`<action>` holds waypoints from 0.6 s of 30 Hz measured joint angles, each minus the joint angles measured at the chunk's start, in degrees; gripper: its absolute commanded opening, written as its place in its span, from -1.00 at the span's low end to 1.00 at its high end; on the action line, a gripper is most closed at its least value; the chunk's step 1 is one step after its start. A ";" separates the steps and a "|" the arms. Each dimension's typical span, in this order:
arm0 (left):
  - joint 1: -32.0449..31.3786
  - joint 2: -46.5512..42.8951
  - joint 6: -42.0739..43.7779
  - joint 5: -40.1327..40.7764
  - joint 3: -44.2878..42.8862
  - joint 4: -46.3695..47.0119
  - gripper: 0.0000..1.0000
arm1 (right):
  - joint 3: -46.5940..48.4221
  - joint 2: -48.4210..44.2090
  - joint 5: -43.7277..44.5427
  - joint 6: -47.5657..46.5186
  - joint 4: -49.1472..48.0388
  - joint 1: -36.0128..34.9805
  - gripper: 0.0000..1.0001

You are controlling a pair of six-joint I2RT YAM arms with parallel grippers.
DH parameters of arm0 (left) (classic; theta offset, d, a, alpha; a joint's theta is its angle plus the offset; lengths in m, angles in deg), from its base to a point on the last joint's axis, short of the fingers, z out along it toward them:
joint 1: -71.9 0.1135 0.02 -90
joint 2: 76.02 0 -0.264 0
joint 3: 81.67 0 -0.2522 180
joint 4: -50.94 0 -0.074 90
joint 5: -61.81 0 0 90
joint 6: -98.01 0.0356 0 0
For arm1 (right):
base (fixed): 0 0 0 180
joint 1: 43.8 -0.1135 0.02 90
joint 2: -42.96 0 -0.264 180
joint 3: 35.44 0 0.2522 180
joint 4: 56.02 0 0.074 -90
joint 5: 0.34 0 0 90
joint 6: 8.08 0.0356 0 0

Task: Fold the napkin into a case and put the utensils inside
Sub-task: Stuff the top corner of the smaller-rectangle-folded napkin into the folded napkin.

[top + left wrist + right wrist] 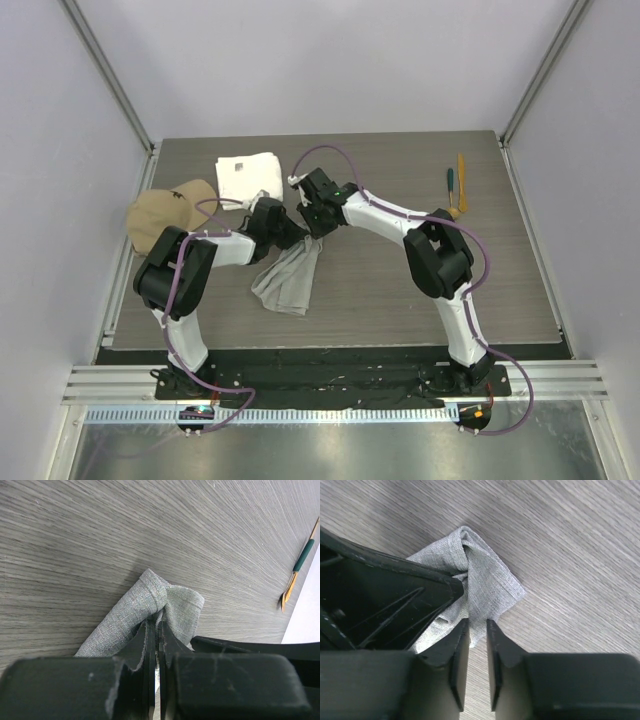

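The grey napkin (288, 278) hangs bunched between both grippers, its lower part lying on the table. My left gripper (159, 624) is shut on a fold of the napkin (150, 602); it shows in the top view as the left gripper (293, 238). My right gripper (478, 625) is open to a narrow gap with a corner of the napkin (482, 582) at its tips, right beside the left gripper's fingers (385, 605); from above this right gripper (317, 222) sits just right of the left one. The utensils lie at the far right: a teal-handled one (450, 184) and an orange one (462, 172).
A folded white towel (248, 175) lies at the back, left of the grippers. A tan cap (168, 212) sits at the table's left edge behind the left arm. The teal-handled utensil (301, 562) also shows at the right edge of the left wrist view.
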 measured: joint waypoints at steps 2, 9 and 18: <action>0.00 0.00 -0.02 0.00 0.00 0.00 -0.92 | 0.35 0.15 -0.15 -0.07 0.04 0.00 -0.38; 0.00 0.00 -0.17 0.00 0.00 -0.02 -0.92 | 1.79 1.16 -0.13 -0.39 0.35 -0.66 -0.28; 0.00 0.00 -0.17 0.00 -0.13 -0.31 -0.93 | 2.80 3.61 1.88 -1.53 0.98 -1.29 -0.38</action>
